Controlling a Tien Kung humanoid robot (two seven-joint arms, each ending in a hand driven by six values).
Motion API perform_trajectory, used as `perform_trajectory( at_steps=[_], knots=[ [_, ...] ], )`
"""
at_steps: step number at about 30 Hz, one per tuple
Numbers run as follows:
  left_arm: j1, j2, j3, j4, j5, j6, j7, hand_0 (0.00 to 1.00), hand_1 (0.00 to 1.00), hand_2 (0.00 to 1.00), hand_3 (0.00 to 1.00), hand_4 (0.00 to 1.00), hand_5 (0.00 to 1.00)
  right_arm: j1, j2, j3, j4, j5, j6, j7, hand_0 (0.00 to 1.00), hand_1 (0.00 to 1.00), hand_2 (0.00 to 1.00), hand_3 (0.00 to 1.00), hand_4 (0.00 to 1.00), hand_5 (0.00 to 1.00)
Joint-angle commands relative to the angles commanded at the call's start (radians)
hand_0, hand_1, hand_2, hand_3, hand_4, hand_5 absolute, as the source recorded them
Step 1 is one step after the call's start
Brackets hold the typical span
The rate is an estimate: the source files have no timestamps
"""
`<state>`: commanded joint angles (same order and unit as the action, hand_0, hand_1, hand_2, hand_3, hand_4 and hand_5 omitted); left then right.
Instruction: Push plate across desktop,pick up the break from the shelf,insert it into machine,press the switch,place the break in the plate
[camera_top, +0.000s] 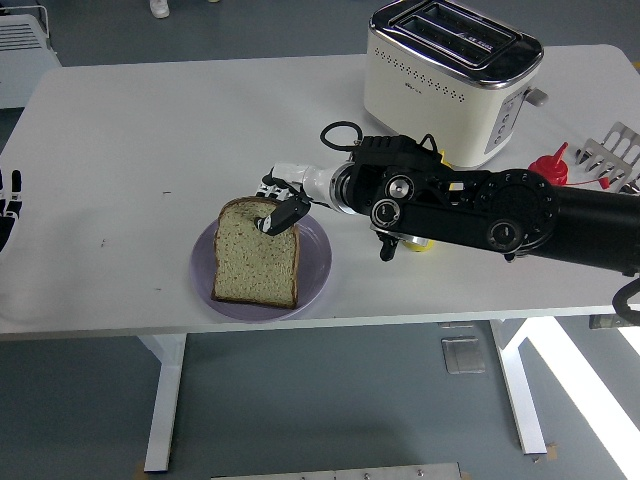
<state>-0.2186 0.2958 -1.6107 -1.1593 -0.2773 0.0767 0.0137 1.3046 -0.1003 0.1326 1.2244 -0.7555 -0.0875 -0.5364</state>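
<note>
**Bread slice sitting on the plate, right hand at its top edge**

White tabletop is filling most of the view, over a grey floor, with the cream and chrome two-slot toaster standing toward its far right. Nearer the front edge than the toaster and to its left, the round pale lilac plate is carrying the square slice of brown-crusted bread, which is lying flat and stopping just short of the plate's near rim.

The right hand, on its black arm, is reaching in from the toaster's side, its dark fingertips curling down onto the slice's top right corner, the corner closest to the toaster. Whether they are pinching the crust or only resting on it is not clear. The left hand is resting at the table's left edge, well apart from the toaster, fingers straight and holding nothing.

The slice is looking light, soft and crumbly, likely to bend or tear if squeezed at one corner; the firmer crust edge is probably the best place to hold it, with gentle pressure
</note>
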Motion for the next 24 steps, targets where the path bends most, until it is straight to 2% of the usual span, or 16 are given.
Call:
perform_trajectory(
  at_steps=[14, 15, 20, 21, 24],
  knots=[
    [0.002, -0.002, 0.002, 0.007, 0.011, -0.003, -0.001, 0.754, 0.683, 0.638, 0.658, 0.652, 0.998, -0.003, -0.009, 0.013, 0.006, 0.005, 0.017, 0.007, 0.664, 0.689, 0.717, 0.677, 0.576, 0.207],
    [0.002, -0.002, 0.002, 0.008, 0.011, -0.003, -0.001, 0.754, 0.683, 0.638, 0.659, 0.648, 0.998, -0.003, -0.009, 0.013, 0.007, 0.005, 0.017, 0.007, 0.663, 0.686, 0.716, 0.678, 0.618, 0.254],
    [0.003, -0.003, 0.004, 0.013, 0.013, -0.003, -0.002, 0.754, 0.683, 0.638, 0.659, 0.648, 0.998, -0.004, -0.014, 0.021, 0.008, 0.002, 0.026, 0.006, 0.663, 0.686, 0.716, 0.678, 0.618, 0.254],
    [0.003, -0.003, 0.005, 0.014, 0.013, -0.003, -0.003, 0.755, 0.684, 0.639, 0.66, 0.647, 0.998, -0.004, -0.015, 0.023, 0.008, 0.001, 0.027, 0.005, 0.662, 0.687, 0.73, 0.685, 0.658, 0.287],
    [0.003, -0.003, 0.006, 0.016, 0.015, -0.002, -0.004, 0.755, 0.684, 0.639, 0.66, 0.647, 0.998, -0.004, -0.017, 0.025, 0.009, 0.0, 0.031, 0.006, 0.662, 0.687, 0.73, 0.685, 0.658, 0.287]
  ],
)
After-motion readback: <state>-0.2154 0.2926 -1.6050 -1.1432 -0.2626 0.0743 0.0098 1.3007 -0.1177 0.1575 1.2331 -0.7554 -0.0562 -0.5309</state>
